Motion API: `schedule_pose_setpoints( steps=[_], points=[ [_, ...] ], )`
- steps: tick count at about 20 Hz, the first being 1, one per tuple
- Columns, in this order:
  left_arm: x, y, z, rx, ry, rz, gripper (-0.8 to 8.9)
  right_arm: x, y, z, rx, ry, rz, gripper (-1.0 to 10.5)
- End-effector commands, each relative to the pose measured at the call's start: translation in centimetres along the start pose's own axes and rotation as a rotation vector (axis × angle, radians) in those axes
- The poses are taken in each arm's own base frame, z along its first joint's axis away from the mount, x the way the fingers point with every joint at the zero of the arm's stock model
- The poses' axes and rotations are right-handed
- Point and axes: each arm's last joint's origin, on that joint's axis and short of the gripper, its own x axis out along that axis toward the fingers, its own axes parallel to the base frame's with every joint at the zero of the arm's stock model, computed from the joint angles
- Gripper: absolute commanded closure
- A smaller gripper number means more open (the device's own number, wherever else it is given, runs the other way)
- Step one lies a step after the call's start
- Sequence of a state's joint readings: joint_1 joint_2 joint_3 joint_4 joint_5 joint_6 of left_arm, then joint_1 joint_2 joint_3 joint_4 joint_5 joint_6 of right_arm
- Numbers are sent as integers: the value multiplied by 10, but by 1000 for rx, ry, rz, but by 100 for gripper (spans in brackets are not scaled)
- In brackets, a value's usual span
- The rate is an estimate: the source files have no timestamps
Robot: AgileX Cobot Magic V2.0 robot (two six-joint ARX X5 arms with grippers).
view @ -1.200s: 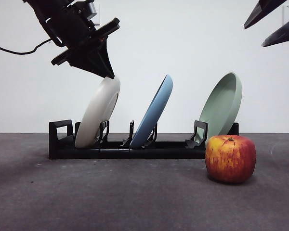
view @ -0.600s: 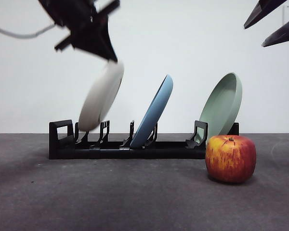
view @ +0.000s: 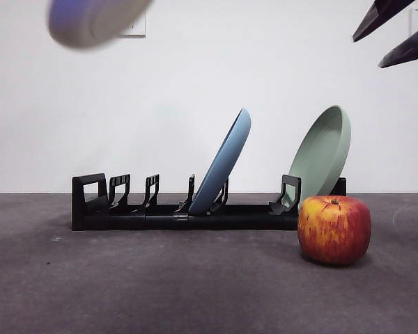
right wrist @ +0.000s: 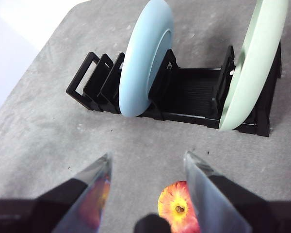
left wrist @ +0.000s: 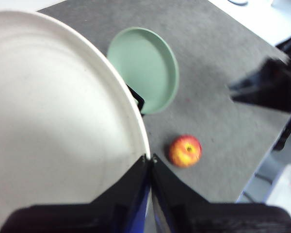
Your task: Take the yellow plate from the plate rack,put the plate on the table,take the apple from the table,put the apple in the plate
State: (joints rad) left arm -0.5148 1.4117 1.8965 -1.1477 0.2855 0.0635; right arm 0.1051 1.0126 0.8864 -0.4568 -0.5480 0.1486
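- Left tool [left wrist: 149, 160] pinches the plate's [left wrist: 53, 121] rim, high above the rack [view: 125, 209].
- Right tool [right wrist: 148, 167] hangs wide over the apple [view: 334, 229].
- Thin rim hold: a swing could slip the plate.

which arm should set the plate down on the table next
Left. Its claw is shut on the yellow plate's rim, held high above the table. The right claw is open and empty, above the apple.
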Motion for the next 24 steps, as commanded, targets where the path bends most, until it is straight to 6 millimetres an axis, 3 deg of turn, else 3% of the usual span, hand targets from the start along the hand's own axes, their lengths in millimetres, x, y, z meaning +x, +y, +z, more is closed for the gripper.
schedule_pose_setpoints(
  steps=[1,5,10,14,19,24],
  points=[
    [-18,-23,-8,98,27,46,822,-1,1,1,-12,-5,2,694],
    [-19,-61,-25,214,158,44,822,-1,1,1,-12,-6,1,694],
    [16,-98,-47,296,262,93,822,-2,2,2,-16,-12,1,694],
    [73,-108,-82,306,335,111,822,-2,2,2,-16,-12,-1,694],
    [158,-105,-147,322,450,127,822,-2,2,2,-16,-12,-2,695],
    [221,-102,-197,352,589,143,822,-2,2,2,-16,-12,-2,695]
  ],
)
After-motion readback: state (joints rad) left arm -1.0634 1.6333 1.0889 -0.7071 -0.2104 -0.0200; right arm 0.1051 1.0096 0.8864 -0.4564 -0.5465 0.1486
